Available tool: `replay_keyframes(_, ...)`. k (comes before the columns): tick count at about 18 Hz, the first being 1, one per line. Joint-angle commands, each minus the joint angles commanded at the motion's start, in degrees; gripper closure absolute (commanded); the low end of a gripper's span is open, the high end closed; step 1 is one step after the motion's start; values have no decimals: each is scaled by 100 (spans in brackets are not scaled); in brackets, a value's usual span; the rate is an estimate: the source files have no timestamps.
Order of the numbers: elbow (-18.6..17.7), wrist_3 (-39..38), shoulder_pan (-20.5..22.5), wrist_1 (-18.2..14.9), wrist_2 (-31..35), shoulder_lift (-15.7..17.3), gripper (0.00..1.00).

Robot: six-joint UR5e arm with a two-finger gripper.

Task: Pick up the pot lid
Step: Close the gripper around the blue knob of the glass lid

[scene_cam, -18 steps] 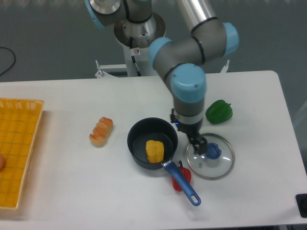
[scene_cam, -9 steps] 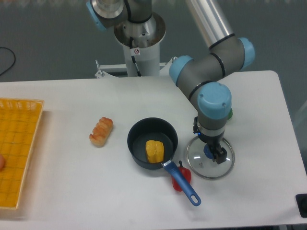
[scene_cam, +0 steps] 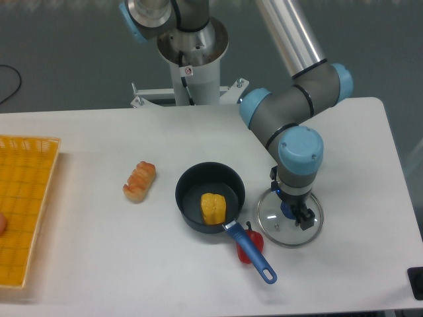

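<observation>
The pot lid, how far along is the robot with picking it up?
The reach looks mostly done: the gripper is right over the pot lid, fingers apart around its blue knob. In hand, nothing seems gripped; whether a finger touches the knob, I can't tell. Left to do, probably: close on the knob and lift, as the lid appears to lie flat on the table.

At lower right, the pot lid (scene_cam: 281, 236) looks clear and smooth, its rim shiny like metal. The black pan (scene_cam: 192, 187) near centre looks smooth. At left, the yellow crate (scene_cam: 49, 148) looks like plastic.
</observation>
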Motion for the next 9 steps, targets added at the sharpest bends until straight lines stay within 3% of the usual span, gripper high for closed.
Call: replay_keyframes(9,17,35,0,141,116,-105,0)
